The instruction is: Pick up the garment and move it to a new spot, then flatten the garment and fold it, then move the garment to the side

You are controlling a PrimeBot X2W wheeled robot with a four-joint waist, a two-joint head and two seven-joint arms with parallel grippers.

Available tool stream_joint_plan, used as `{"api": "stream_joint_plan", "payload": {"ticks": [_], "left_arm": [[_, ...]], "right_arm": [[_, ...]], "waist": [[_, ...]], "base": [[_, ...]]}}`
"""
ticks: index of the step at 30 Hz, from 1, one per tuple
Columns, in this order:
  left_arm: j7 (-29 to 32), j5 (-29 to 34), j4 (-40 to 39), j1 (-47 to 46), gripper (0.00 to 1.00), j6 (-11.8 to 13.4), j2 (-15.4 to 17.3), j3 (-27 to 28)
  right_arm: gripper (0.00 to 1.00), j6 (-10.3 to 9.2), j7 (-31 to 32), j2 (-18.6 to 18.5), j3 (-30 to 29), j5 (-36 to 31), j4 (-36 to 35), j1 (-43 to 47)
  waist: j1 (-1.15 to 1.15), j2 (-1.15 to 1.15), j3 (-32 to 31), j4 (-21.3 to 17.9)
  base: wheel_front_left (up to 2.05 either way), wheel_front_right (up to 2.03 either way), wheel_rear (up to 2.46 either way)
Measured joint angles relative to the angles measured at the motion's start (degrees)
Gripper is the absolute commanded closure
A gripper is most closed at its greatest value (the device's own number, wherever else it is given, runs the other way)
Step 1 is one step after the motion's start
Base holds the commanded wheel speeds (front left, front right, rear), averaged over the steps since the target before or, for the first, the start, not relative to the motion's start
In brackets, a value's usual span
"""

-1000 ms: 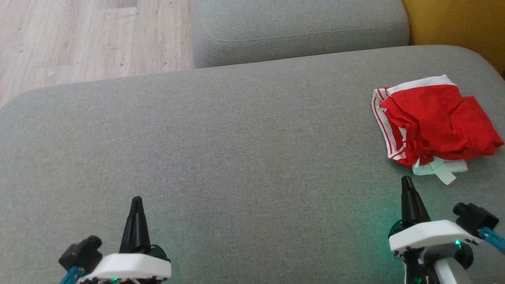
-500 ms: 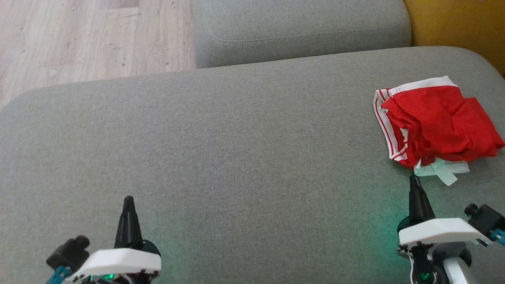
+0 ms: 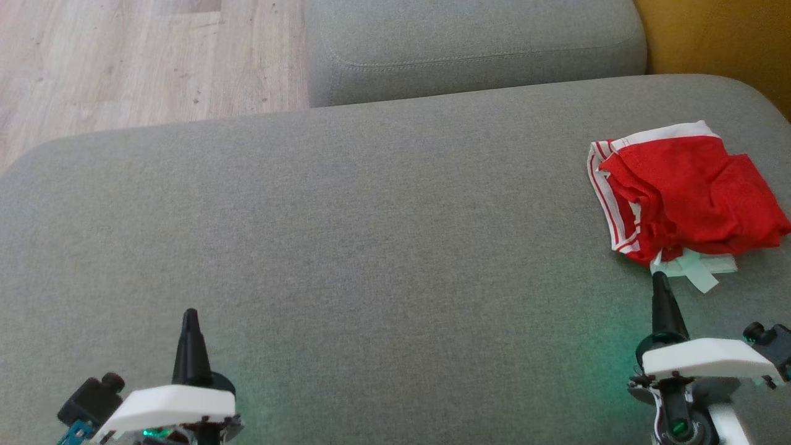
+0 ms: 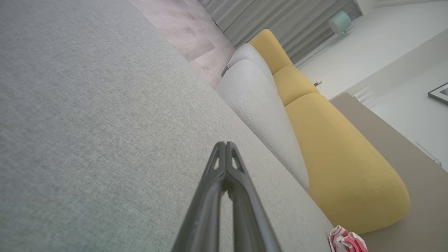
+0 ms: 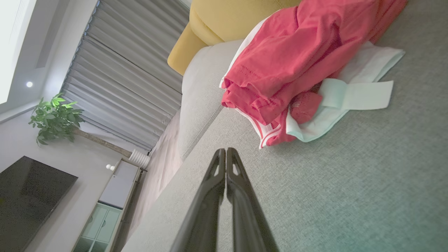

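Note:
The garment [image 3: 686,191] is a red piece with white stripes and a pale mint lining, lying crumpled at the right end of the grey sofa seat [image 3: 371,235]. It also appears close up in the right wrist view [image 5: 301,59] and as a small scrap in the left wrist view [image 4: 346,242]. My right gripper [image 3: 660,278] is shut and empty, its tip just short of the garment's mint edge. Far to the left, my left gripper [image 3: 189,314] is shut over bare cushion with nothing in it.
A second grey cushion [image 3: 476,43] lies behind the seat, with a yellow cushion [image 3: 717,37] at the far right. Wooden floor [image 3: 123,62] lies beyond the seat's far left edge. A television [image 5: 28,196] and a plant [image 5: 56,117] show in the right wrist view.
Both grippers have drifted sideways in the head view, the left one leftwards and the right one rightwards. The garment lies as before; the camera has shifted slightly.

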Motion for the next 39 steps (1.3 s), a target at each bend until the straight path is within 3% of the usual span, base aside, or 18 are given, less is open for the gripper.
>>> {"api": "stream_joint_plan", "payload": {"ticks": [39], "left_arm": [[6.6, -24.6, 0.7, -2.3, 1.00, -1.6, 0.0, 5.2]], "right_arm": [[1.00, 0.00, 6.6, 0.2, -4.3, 25.2, -3.3, 0.0]], "waist": [[0.00, 0.00, -0.2, 0.9]], "base": [[0.00, 0.00, 0.00]]}}
